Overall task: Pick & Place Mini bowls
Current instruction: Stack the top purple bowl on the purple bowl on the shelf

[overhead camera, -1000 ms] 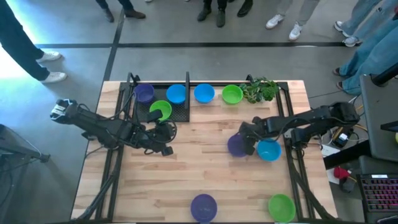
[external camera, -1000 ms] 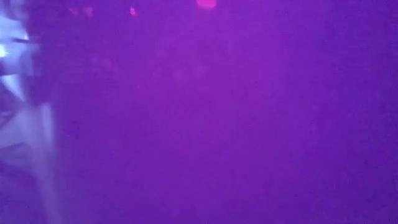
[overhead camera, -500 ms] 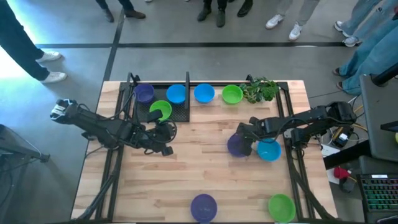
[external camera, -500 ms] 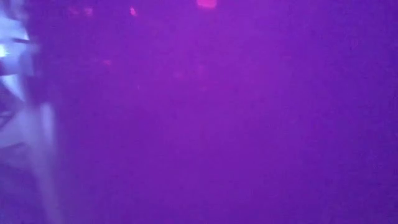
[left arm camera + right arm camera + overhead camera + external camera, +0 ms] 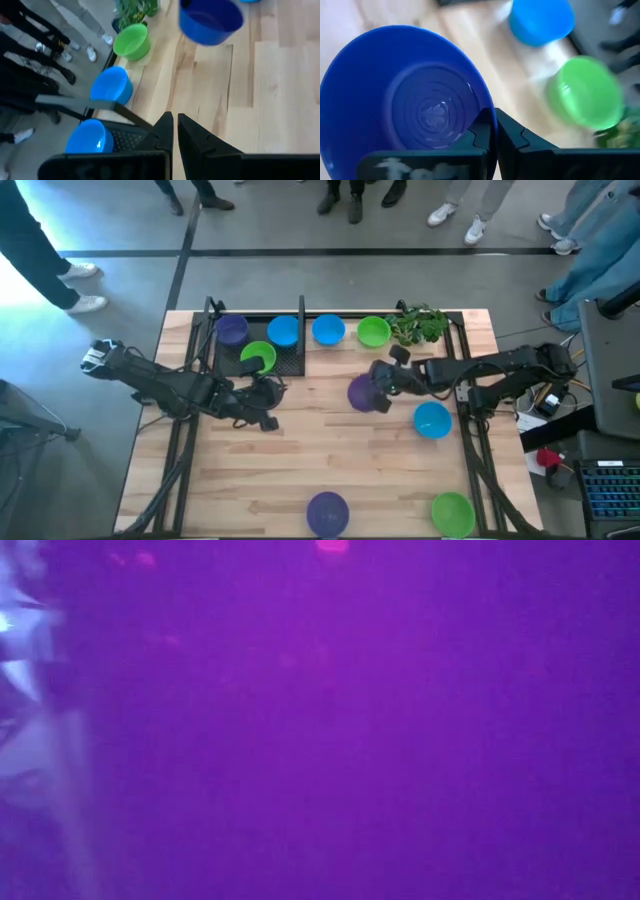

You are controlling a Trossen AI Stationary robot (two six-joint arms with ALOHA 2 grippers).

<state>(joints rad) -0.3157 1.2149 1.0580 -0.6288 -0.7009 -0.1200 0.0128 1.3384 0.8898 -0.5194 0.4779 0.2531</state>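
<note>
Now the right claw (image 5: pixel 378 387) is pinching the purple mini bowl (image 5: pixel 362 393) by its thin rim, carrying it over the middle of the bench; light, stiff, slick plastic; left claw (image 5: pixel 268 406) idling shut, empty

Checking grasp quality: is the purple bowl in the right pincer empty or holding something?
Empty: the purple bowl shows only its bare ringed bottom, right pincer shut on its rim.

A pale wooden worktop (image 5: pixel 330 455) is sitting on a grey concrete floor (image 5: pixel 300 275) crossed by a dark line (image 5: pixel 330 251). People's legs and shoes (image 5: pixel 352 198) are standing along the far side. A keyboard (image 5: pixel 610 478) is lying at the right edge.
</note>
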